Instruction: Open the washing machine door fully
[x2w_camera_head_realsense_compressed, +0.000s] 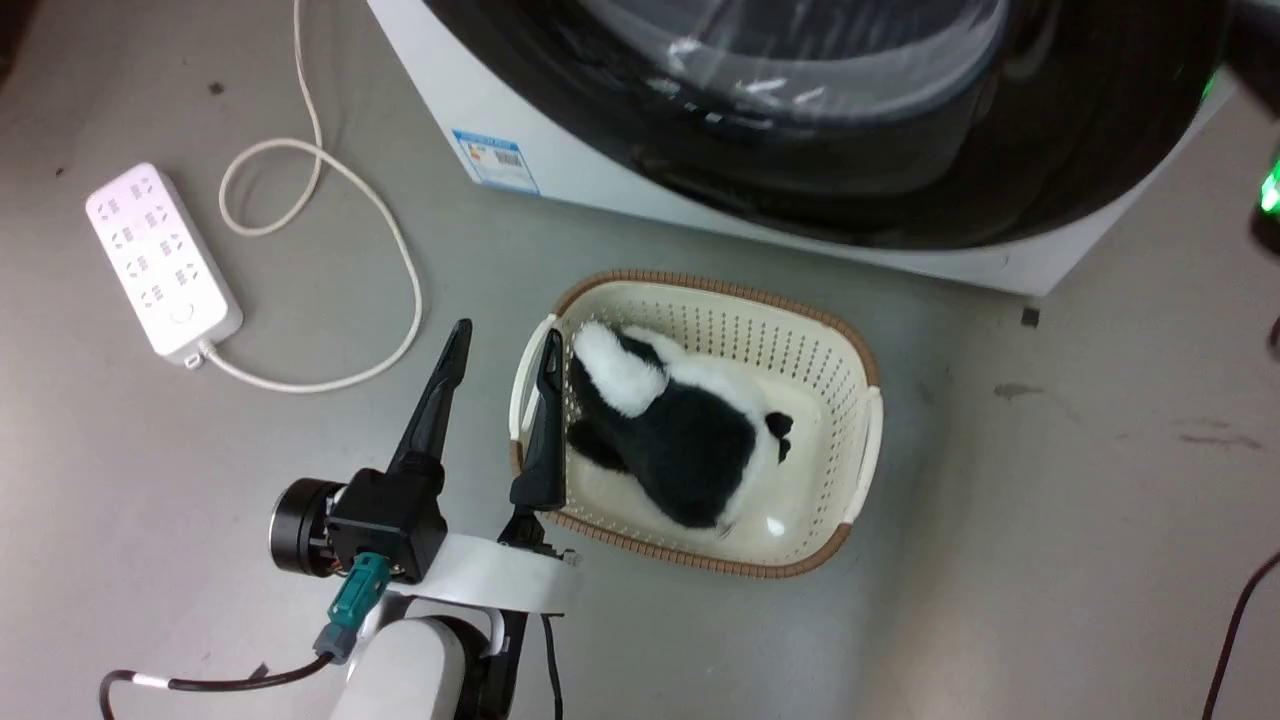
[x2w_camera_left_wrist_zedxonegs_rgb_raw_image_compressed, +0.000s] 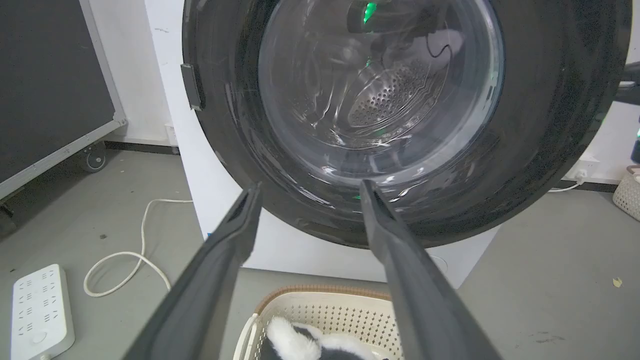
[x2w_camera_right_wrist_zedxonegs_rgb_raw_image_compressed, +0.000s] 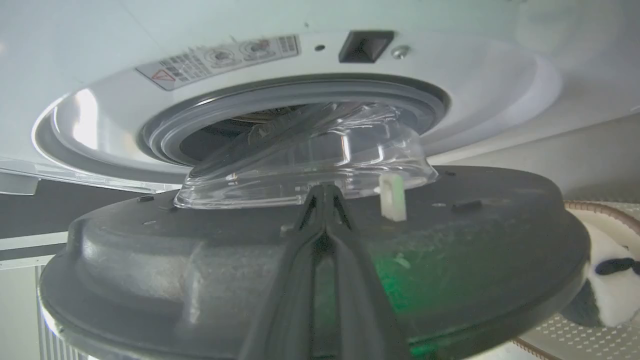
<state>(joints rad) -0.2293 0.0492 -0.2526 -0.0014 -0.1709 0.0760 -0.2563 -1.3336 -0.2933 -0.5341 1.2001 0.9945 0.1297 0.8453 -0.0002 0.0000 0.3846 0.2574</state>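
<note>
The washing machine door (x2w_camera_head_realsense_compressed: 900, 150) is glossy black with a clear window and fills the top of the head view. In the left wrist view the door (x2w_camera_left_wrist_zedxonegs_rgb_raw_image_compressed: 540, 150) faces me, with the steel drum showing through its glass. The right wrist view shows the door's grey inner side (x2w_camera_right_wrist_zedxonegs_rgb_raw_image_compressed: 200, 270) swung a little away from the white machine front, its glass bowl (x2w_camera_right_wrist_zedxonegs_rgb_raw_image_compressed: 310, 170) bulging toward the grey-rimmed opening (x2w_camera_right_wrist_zedxonegs_rgb_raw_image_compressed: 165, 135). My right gripper (x2w_camera_right_wrist_zedxonegs_rgb_raw_image_compressed: 324, 189) is shut, its fingertips together against that inner side below the bowl. My left gripper (x2w_camera_head_realsense_compressed: 505, 345) is open and empty over the basket's left rim, pointing at the door (x2w_camera_left_wrist_zedxonegs_rgb_raw_image_compressed: 311, 185).
A cream basket (x2w_camera_head_realsense_compressed: 850, 360) holding a black-and-white plush toy (x2w_camera_head_realsense_compressed: 680, 430) sits on the floor in front of the machine. A white power strip (x2w_camera_head_realsense_compressed: 160, 260) and its looping cable (x2w_camera_head_realsense_compressed: 390, 230) lie to the left. A black wheeled panel (x2w_camera_left_wrist_zedxonegs_rgb_raw_image_compressed: 50, 85) stands further left.
</note>
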